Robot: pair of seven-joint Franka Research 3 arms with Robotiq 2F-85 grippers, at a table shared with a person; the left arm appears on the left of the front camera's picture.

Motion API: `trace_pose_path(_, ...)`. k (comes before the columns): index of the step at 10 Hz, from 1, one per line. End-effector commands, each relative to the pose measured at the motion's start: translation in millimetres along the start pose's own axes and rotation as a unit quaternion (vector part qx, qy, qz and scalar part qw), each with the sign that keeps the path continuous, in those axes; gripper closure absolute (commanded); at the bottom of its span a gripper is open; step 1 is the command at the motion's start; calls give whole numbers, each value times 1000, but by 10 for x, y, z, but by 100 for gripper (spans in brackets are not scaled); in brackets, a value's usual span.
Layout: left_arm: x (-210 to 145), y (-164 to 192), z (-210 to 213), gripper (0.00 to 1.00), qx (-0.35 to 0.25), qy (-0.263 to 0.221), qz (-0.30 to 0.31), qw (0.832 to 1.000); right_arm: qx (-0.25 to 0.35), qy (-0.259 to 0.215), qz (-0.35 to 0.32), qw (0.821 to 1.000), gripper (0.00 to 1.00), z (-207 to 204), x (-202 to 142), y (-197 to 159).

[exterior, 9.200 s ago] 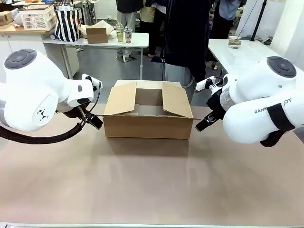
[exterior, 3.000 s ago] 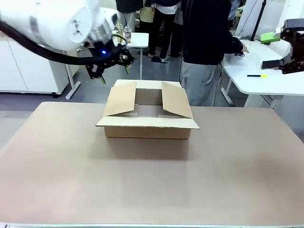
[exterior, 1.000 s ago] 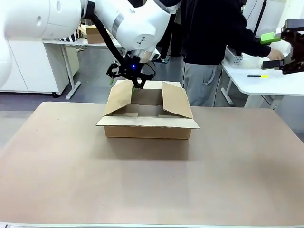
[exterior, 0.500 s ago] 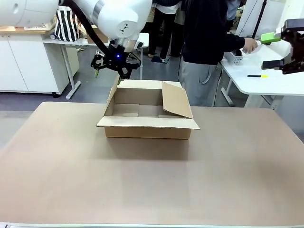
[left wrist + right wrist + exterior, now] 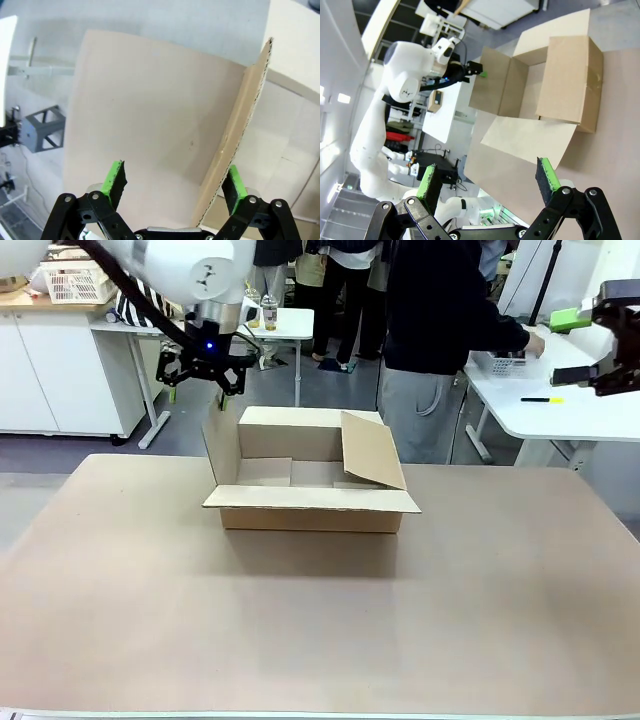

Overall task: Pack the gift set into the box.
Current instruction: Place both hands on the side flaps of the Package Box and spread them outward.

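The box (image 5: 310,502), a large brown carton, stands in the middle of the table. Its left flap (image 5: 222,443) stands upright, its right flap (image 5: 372,452) leans inward, and its front flap lies folded out. My left gripper (image 5: 203,386) hangs open just above the left flap's top edge. In the left wrist view that flap (image 5: 150,125) rises between the spread fingers, its edge close to the right-hand pad (image 5: 233,184). My right gripper (image 5: 563,345) is open and empty, high at the far right, away from the box (image 5: 555,85). The gift set is out of view.
A person (image 5: 440,330) stands behind the box, turned toward a white side table (image 5: 540,405) at the right with one hand at a small basket (image 5: 497,362). More people and tables stand farther back. Bare tabletop (image 5: 320,630) spreads in front of the box.
My left gripper has risen from beside the box's left side to above its left flap. The left flap has swung from leaning inward to upright. The right gripper has risen.
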State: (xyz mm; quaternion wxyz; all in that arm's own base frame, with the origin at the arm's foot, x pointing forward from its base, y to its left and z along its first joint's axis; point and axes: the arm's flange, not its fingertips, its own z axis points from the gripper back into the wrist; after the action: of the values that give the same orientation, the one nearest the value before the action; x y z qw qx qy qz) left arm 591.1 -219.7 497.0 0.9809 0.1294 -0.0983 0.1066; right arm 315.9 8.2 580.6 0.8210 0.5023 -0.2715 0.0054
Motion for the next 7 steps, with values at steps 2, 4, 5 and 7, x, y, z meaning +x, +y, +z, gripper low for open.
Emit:
trace_pose_path(2,-102,375,-230,0,-68,24,14,997,13,-5,12,1000,0,-31,33,6)
trace_pose_path(4,-77,581,-345,0,-112,42,10,993,13,-5,12,1000,0,-31,33,6)
trace_pose_path(5,-77,680,-391,0,-140,50,1,989,13,-5,12,1000,0,-31,33,6)
trace_pose_path(7,-76,853,-522,0,-188,68,-14,980,13,-5,12,1000,0,-31,33,6)
